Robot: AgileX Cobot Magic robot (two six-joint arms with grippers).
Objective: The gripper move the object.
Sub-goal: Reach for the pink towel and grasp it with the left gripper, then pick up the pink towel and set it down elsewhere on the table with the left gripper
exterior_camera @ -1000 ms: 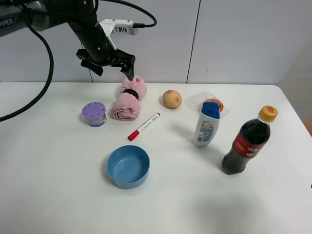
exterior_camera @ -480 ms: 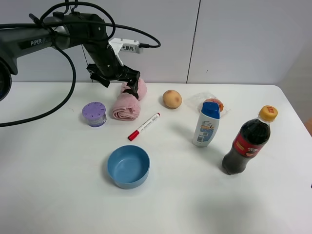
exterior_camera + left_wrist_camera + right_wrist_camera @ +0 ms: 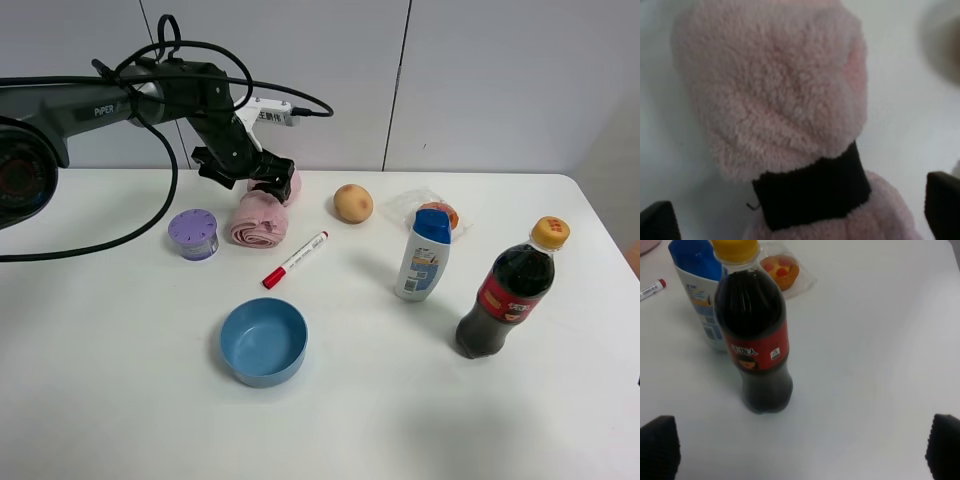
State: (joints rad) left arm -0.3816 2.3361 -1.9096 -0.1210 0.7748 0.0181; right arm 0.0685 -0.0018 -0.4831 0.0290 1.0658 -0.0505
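Left end effector (image 3: 262, 172) sits right over the far end of the pink towel roll (image 3: 260, 212). The roll lies near the back of the white tabletop (image 3: 120, 380), just beside the lilac jar (image 3: 193, 233). From the high camera you can't really tell what the jaws are doing, but the left wrist cam sorts that out: fingers spread wide, one on either side of the towel's black band (image 3: 812, 192), nothing clamped.

Right end effector (image 3: 800, 450) only shows up in its own wrist cam. It's also spread apart, looking down on the cola bottle (image 3: 757, 340), the white bottle with the blue cap (image 3: 697, 295), a wrapped pastry (image 3: 781, 267) and the tip of the red marker (image 3: 651, 290).

Readable text: "PiPER" on the left arm (image 3: 108, 111). The small white box (image 3: 265, 115) reads "王鹏伟", and the cola's red label has Chinese print too.

Count: two bottles, one blue bowl (image 3: 264, 341), one marker, one jar, one towel, one potato-looking lump (image 3: 352, 203), one pastry.
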